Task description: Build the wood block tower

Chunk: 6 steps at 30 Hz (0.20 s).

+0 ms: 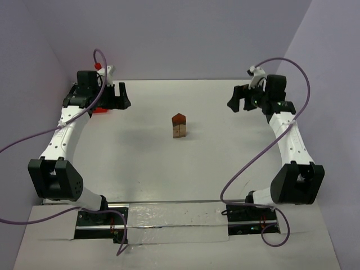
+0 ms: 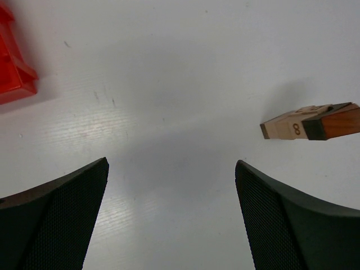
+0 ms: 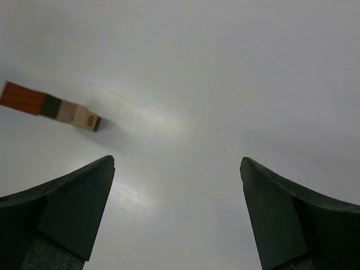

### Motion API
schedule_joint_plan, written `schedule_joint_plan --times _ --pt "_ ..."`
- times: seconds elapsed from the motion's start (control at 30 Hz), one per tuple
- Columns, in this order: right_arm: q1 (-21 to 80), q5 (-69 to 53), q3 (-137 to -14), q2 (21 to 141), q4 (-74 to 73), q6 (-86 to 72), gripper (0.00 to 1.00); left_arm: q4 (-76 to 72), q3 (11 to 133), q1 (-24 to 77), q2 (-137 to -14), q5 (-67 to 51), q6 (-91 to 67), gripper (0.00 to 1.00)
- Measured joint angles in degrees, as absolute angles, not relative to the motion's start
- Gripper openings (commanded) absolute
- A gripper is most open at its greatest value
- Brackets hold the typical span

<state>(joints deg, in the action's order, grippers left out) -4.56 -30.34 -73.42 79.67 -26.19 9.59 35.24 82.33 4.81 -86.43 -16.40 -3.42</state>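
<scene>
The wood block tower (image 1: 179, 126) stands upright at the middle of the table (image 1: 225, 169), with the reddish wedge on top. Well apart to its left, the left gripper (image 1: 115, 101) hangs spread and empty beside a red bin (image 1: 100, 110). Well apart to its right, the right gripper (image 1: 241, 104) gapes empty too.

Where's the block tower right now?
Top view: the wood block tower stands mid-table, roughly halfway between the left gripper and right gripper, touching neither.

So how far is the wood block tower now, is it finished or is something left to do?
Done: the narrow column of small wooden blocks stands upright mid-table, its reddish-brown wedge on top. In hand: nothing; the left claw and right claw are both open, empty and apart from it. Left: probably nothing, as no loose block shows in any view.
</scene>
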Motion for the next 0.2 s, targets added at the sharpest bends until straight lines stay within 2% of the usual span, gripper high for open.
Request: schedule_joint_plan --times 0.2 --pt "-4.89 -27.03 -65.43 71.79 -24.83 7.88 1.0 33.63 75.4 4.84 -86.17 -13.03 -2.95 0.99"
